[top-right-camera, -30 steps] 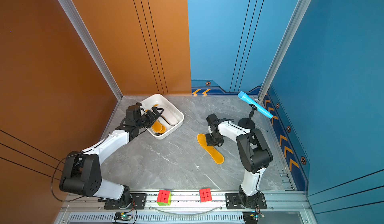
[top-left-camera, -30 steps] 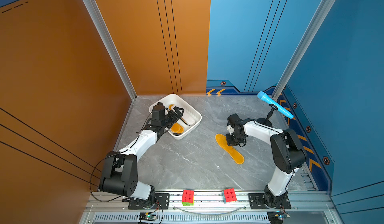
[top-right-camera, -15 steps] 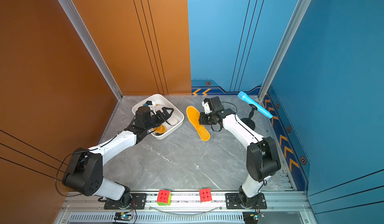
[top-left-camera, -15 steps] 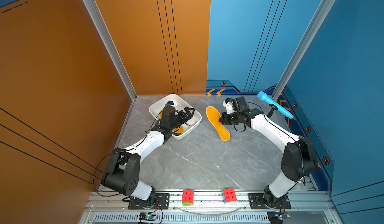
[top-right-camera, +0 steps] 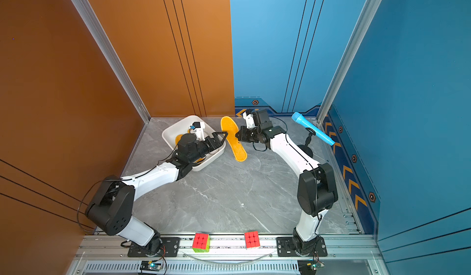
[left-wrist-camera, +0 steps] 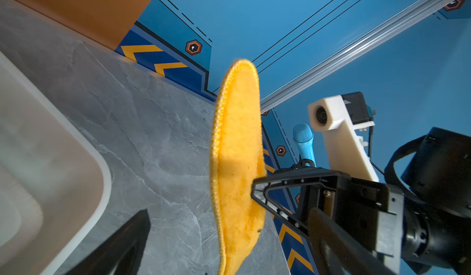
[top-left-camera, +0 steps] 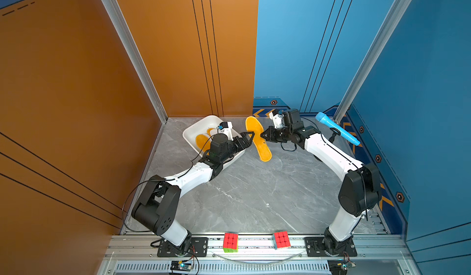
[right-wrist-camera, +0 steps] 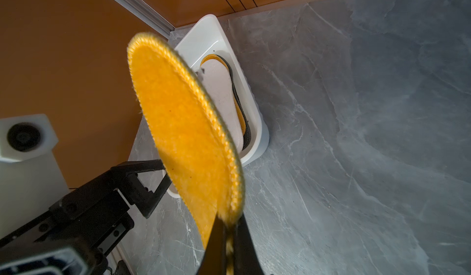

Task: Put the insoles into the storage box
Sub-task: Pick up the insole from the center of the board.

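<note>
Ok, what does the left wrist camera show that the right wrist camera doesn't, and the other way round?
Only the left wrist view: the blue microphone, the blue wall and the right arm's wrist camera.
Only the right wrist view: the other insoles under the white one in the storage box.
Both: the held orange insole, the right gripper shut on its edge, the grey table, and part of the storage box.
</note>
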{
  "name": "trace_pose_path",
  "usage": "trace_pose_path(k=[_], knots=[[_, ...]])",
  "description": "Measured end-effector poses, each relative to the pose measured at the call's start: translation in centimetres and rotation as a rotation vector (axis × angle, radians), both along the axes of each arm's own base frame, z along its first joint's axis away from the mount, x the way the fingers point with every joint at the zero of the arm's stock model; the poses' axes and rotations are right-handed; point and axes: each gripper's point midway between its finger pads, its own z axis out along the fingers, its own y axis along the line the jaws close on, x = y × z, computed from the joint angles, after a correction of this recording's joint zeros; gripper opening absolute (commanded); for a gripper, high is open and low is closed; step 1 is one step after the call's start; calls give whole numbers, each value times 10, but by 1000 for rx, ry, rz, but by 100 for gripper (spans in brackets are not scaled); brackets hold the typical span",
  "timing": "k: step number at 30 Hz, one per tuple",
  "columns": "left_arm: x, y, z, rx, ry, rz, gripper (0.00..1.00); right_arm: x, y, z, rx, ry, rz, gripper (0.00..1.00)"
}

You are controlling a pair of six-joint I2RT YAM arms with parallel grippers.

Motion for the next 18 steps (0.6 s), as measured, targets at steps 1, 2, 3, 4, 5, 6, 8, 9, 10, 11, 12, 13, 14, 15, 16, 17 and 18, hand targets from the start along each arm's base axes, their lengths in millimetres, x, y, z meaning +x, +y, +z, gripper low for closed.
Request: trace_pose_path(k=[1, 2, 3, 4, 5, 6, 8, 9, 10, 11, 12, 13, 14, 15, 16, 17, 18], knots=[[1, 0, 1, 0, -4, 5, 100, -1, 2, 0, 1, -1, 4, 0], [1, 1, 1, -1, -6, 10, 98, -2, 4, 1, 2, -2, 9, 0], [2, 2, 2, -3, -10, 15, 94, -3, 6, 1, 3, -1, 14, 0], [2, 2, 3, -5, -12, 18, 89, -4, 7, 1, 4, -2, 18, 0], [3, 2, 3, -6, -14, 21, 84, -5, 8, 2, 5, -2, 22, 0], [4, 2, 2, -6, -15, 22, 80, -6, 10, 2, 6, -2, 25, 0], [6, 2, -2, 0, -12, 26, 72, -8, 12, 2, 6, -2, 32, 0], [6, 2, -4, 4, -8, 27, 70, -8, 13, 2, 6, -1, 34, 0], [7, 1, -7, 8, -5, 27, 68, -9, 14, 2, 7, -1, 36, 0], [7, 1, -9, 9, 0, 26, 67, -9, 14, 2, 8, -1, 39, 0], [7, 0, -11, 10, 5, 24, 63, -10, 15, 2, 9, 0, 42, 0], [8, 0, -12, 10, 8, 23, 56, -10, 16, 2, 10, 0, 44, 0], [8, 0, -13, 8, 11, 23, 50, -10, 16, 2, 10, 0, 44, 0], [8, 0, -13, 9, 12, 20, 43, -10, 16, 2, 10, 0, 44, 0], [7, -1, -13, 11, 9, 16, 39, -10, 16, 2, 10, 0, 44, 0], [7, -2, -13, 14, 6, 11, 36, -10, 16, 2, 10, 0, 44, 0], [6, -2, -13, 17, 3, 7, 34, -10, 16, 2, 10, 0, 44, 0]])
